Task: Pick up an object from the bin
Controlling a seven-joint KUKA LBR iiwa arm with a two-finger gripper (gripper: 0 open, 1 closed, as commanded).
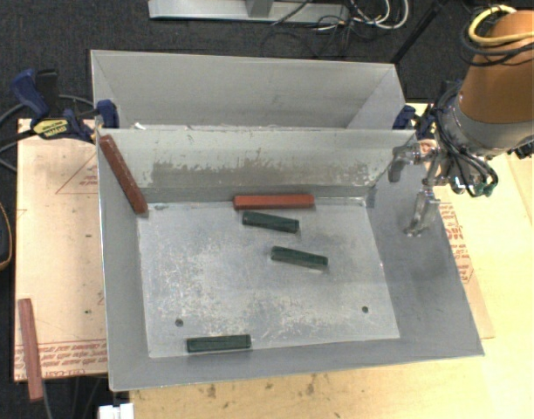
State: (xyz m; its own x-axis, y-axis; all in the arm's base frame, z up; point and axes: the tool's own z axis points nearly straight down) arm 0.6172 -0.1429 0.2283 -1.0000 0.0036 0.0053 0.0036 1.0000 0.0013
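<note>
Plainly, I am at the very start of the pick, with the approach not yet made. My pincer (pixel 416 219) hangs by the sloped right wall of the grey bin (pixel 267 308), well apart from every loose thing, and nothing from the bin shows in its grasp. Whether it stands apart or together I cannot tell from this angle. The things to choose from are few and lie spread out. A red-brown bar (pixel 274 202) lies along the foot of the back wall, and an upper dark green bar (pixel 270 222) is just in front of it. A middle dark green bar (pixel 299 257) lies alone toward the centre, and a third dark green bar (pixel 218 344) rests near the front edge. A long brown stick (pixel 122 175) leans in the back left corner. I judge the middle green bar the best target, since it is among the nearest to me and has bare floor on all sides. The next move, as I reckon it, calls for carrying my pincer left over that bar, turning it square across the bar's narrow width, and coming down astride it. None of the bars carries a brand, label or writing that I can read.
</note>
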